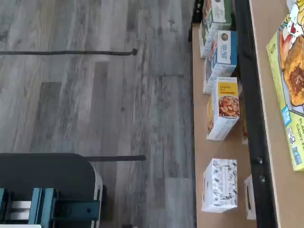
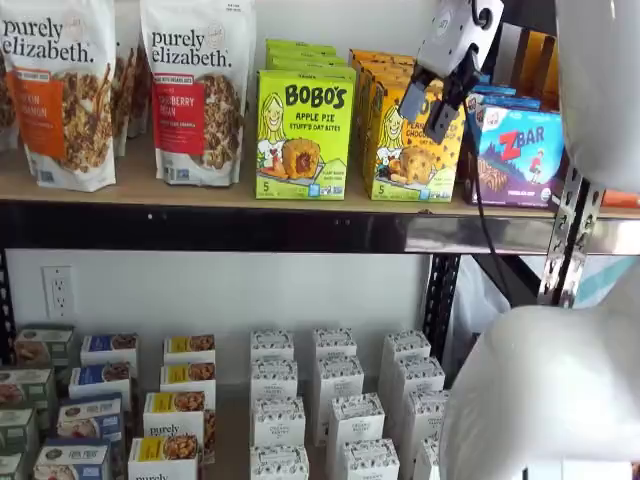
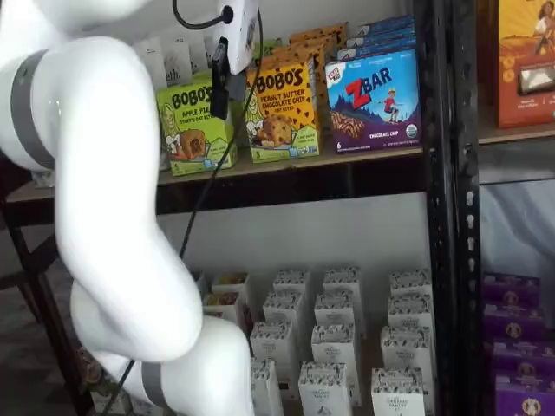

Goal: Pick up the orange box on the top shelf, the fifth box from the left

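The orange box (image 2: 408, 160) stands upright on the top shelf (image 2: 200, 195), between a lime-green Apple Pie box (image 2: 303, 135) and a blue ZBar box (image 2: 518, 150). It also shows in a shelf view (image 3: 284, 113) on the tan shelf board (image 3: 295, 163). My gripper (image 2: 428, 110) hangs in front of the orange box's upper part. Its two black fingers are apart with a gap between them and hold nothing. In a shelf view the gripper (image 3: 218, 97) shows side-on, in front of the gap between the green and orange boxes.
Two granola bags (image 2: 195, 90) stand left on the top shelf. Rows of small white cartons (image 2: 335, 385) fill the lower shelf. A black upright (image 3: 442, 173) stands right of the ZBar box. The wrist view shows grey floor, lower-shelf cartons (image 1: 223, 107) and a yellow-green box (image 1: 289, 85).
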Controlling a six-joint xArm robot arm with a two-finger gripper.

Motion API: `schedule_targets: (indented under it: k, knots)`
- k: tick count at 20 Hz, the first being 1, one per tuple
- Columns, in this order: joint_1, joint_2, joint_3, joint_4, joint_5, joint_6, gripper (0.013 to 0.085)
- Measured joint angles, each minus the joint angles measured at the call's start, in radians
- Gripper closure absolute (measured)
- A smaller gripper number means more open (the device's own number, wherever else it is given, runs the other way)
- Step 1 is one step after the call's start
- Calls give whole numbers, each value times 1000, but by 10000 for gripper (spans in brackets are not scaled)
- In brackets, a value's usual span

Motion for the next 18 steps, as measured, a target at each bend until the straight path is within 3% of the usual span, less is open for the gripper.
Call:
schedule_targets:
  k: [7,15,18]
  knots:
    - [-29,-21,31,73,-19,-12,130]
    - [-104,-23,37,240,-105,-34,130]
    - [-118,-3,13,262,-133,-38,130]
